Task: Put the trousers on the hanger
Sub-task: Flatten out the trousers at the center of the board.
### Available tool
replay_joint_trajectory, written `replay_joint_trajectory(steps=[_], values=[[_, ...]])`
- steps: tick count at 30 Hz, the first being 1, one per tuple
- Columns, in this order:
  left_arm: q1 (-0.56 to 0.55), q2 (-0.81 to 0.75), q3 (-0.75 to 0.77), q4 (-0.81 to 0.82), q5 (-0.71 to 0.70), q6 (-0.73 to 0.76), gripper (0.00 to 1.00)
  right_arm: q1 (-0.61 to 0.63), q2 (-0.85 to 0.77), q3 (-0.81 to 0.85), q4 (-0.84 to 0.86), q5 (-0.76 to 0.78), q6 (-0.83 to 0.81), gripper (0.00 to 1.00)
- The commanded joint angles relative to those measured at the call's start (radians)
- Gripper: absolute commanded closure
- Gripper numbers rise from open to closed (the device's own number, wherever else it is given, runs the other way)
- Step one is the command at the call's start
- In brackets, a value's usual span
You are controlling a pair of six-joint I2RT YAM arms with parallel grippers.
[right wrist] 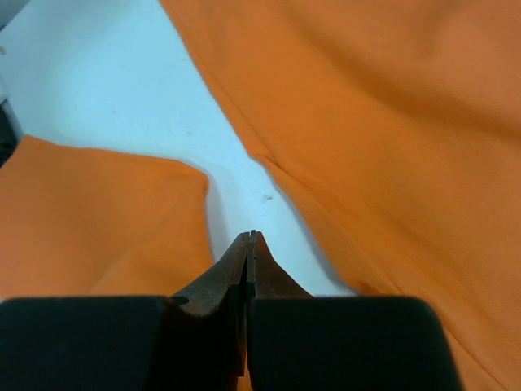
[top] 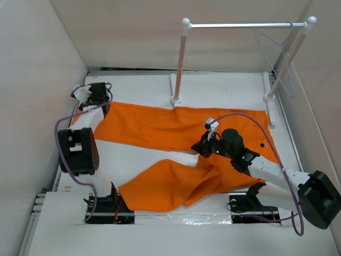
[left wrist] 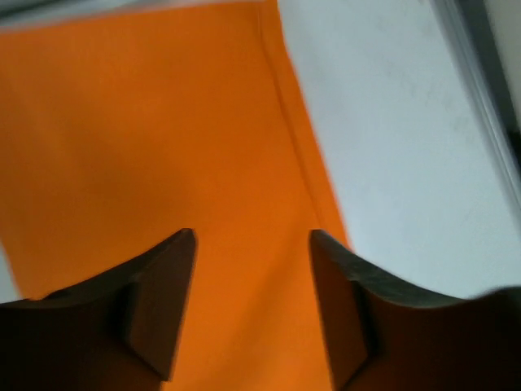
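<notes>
Orange trousers point(top: 160, 128) flat; hanger point(top: 277, 53) hanging.

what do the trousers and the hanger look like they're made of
The trousers: soft matte woven cloth, judging by folds and a stitched seam. The hanger: thin pale wire, probably coated metal or plastic; too small to tell which.

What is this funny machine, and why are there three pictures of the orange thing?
These are two robot arms bolted to a table. The big picture looks down from above. The other two come from little cameras on each arm's wrist, so you see its fingers up close.

The orange thing is a pair of trousers lying flat, legs spread apart. The left gripper is open above the end of one leg. The right gripper is shut, holding nothing, and points at the gap between the legs.

At the back stands a white rack. The thin hanger dangles from its bar. The trousers should end up on it.
</notes>
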Motion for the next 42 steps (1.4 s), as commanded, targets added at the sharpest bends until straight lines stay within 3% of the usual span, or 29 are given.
replay_joint_trajectory(steps=[1, 3, 4, 6, 7, 9, 10, 11, 12, 13, 17, 22, 27, 42], values=[[-0.116, -0.212, -0.206, 0.129, 0.025, -0.025, 0.49, 0.098, -0.01, 0.072, 0.025, 0.022, -0.051, 1.0], [-0.174, -0.324, -0.359, 0.212, 0.078, -0.042, 0.57, 0.164, -0.009, 0.116, -0.022, 0.064, -0.1, 1.0], [-0.191, -0.354, -0.396, 0.226, 0.095, -0.043, 0.72, 0.232, 0.008, 0.135, -0.034, 0.076, -0.111, 1.0], [-0.241, -0.451, -0.471, 0.221, 0.126, -0.044, 0.88, 0.29, 0.042, 0.194, -0.06, 0.095, -0.133, 1.0], [-0.254, -0.485, -0.49, 0.218, 0.132, -0.034, 0.88, 0.315, 0.062, 0.214, -0.065, 0.093, -0.133, 0.99], [-0.266, -0.609, -0.521, 0.183, 0.14, -0.028, 0.91, 0.389, 0.141, 0.254, -0.044, 0.087, -0.131, 0.87], [-0.28, -0.653, -0.524, 0.169, 0.143, -0.018, 0.91, 0.408, 0.174, 0.295, -0.032, 0.085, -0.124, 0.82], [-0.28, -0.753, -0.522, 0.157, 0.148, -0.007, 0.91, 0.451, 0.253, 0.319, -0.016, 0.084, -0.118, 0.69], [-0.28, -0.804, -0.516, 0.133, 0.152, 0.009, 0.9, 0.474, 0.299, 0.342, 0.026, 0.069, -0.107, 0.62], [-0.28, -0.9, -0.496, 0.12, 0.152, 0.042, 0.88, 0.497, 0.348, 0.384, 0.057, 0.059, -0.098, 0.58], [-0.28, -1.043, -0.374, 0.018, 0.172, 0.149, 0.8, 0.596, 0.604, 0.534, 0.149, 0.024, -0.069, 0.43], [-0.28, -1.123, -0.249, -0.102, 0.226, 0.243, 0.72, 0.665, 0.861, 0.711, 0.133, -0.022, -0.035, 0.39], [-0.28, -1.214, -0.232, -0.147, 0.223, 0.289, 0.69, 0.688, 0.909, 0.754, 0.093, -0.001, -0.015, 0.28], [-0.28, -1.266, -0.314, -0.139, 0.215, 0.365, 0.65, 0.752, 1.056, 0.877, -0.01, 0.027, 0.004, 0.3]])
